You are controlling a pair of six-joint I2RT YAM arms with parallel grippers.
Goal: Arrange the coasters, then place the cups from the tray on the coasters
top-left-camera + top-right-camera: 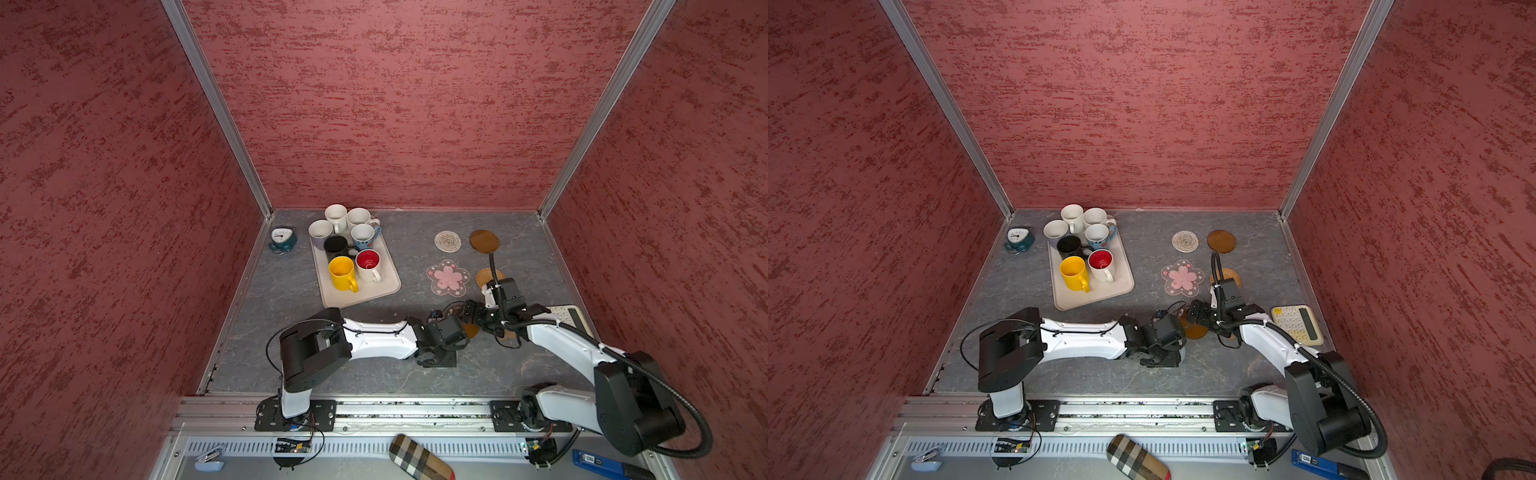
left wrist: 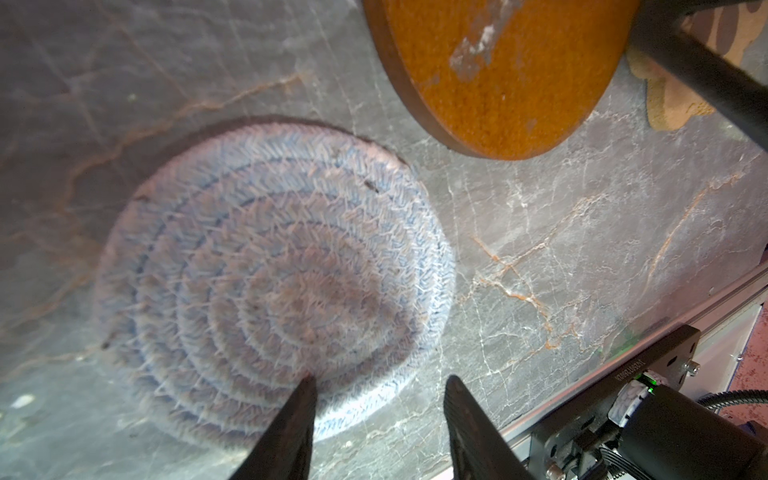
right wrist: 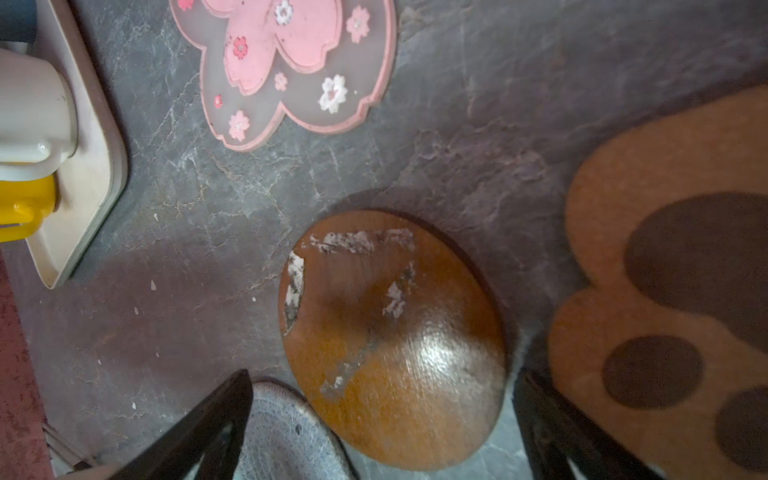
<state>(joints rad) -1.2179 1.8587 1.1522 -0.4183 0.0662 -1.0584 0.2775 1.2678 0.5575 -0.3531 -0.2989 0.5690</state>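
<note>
Several cups, among them a yellow cup (image 1: 341, 270) and a red-lined cup (image 1: 368, 264), stand on the beige tray (image 1: 374, 291). The cream spiral coaster (image 1: 448, 241), a brown disc (image 1: 484, 241), the pink flower coaster (image 1: 448, 277) and the rattan coaster (image 1: 488, 276) lie at the right. My right gripper (image 3: 384, 374) is open, with its jaws either side of a second brown disc (image 3: 390, 332) beside the paw-print coaster (image 3: 665, 291). My left gripper (image 2: 380, 386) is open above the edge of the grey-blue crochet coaster (image 2: 270, 282), which lies flat.
A teal clock (image 1: 282, 240) sits left of the tray by the wall. A calculator (image 1: 569, 316) lies behind the right arm. A checked case (image 1: 419, 459) and a blue tool (image 1: 602, 461) rest in front of the rail. Red walls close in three sides.
</note>
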